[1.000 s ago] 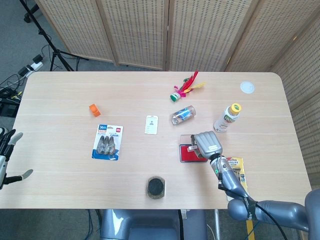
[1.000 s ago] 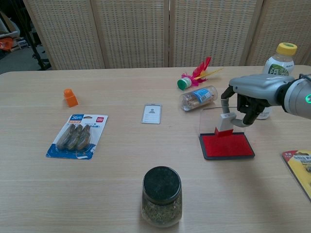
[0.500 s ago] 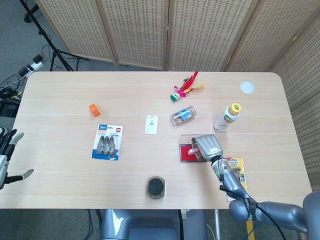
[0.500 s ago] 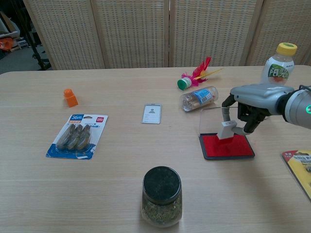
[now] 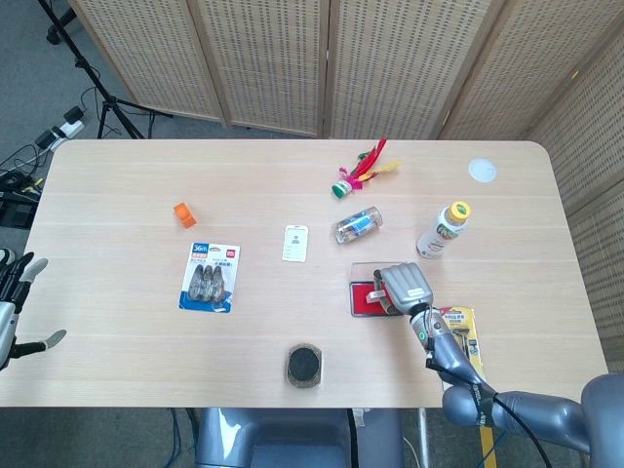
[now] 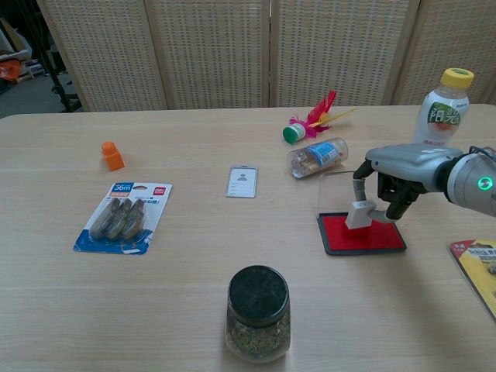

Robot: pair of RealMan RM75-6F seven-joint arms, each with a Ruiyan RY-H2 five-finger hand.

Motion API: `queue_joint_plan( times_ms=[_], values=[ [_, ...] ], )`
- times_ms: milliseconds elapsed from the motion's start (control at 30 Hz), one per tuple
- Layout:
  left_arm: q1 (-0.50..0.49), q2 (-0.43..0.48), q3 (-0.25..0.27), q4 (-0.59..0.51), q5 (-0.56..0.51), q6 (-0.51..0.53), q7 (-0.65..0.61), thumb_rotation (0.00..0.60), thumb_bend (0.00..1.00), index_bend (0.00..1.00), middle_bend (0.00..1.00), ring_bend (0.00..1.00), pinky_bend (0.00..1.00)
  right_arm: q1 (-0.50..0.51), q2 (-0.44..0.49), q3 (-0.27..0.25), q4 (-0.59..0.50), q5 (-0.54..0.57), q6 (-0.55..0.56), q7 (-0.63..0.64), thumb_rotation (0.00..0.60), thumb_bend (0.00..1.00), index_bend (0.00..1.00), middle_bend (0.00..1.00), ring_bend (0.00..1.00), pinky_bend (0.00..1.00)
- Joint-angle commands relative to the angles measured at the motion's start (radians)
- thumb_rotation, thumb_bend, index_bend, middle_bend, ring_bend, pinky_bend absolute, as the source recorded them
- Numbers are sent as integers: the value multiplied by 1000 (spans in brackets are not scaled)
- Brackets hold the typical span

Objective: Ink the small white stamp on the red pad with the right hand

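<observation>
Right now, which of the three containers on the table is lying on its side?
The clear jar with the blue label, behind the red pad. The yellow-capped bottle and black-lidded jar stand upright.

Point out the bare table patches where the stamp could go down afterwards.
Bare wood lies between the ID card and the red pad, and in front of the pad beside the jar. Behind the pad it is crowded: the clear bottle and drink bottle sit there.

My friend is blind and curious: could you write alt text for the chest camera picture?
A robot's right hand holds a small white stamp down on a red ink pad on a wooden table. Nearby lie a toppled clear jar, a feathered toy, a card, a tape pack and a dark-lidded jar.
</observation>
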Motion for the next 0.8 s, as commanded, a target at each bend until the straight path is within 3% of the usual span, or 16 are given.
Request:
queue_joint_plan(
  times_ms=[33,800],
  values=[
    [0,0,0,0,-1,0,2,600,0,0,0,0,0,-1,-7,0,9,-4,-6,2,600,471,537,964,1000,1000],
    [0,-2,1,2,-1,-1,0,600,0,0,0,0,0,-20,-45,-6,66,-32,-31,17,600,475,537,965,1000,1000]
  ],
)
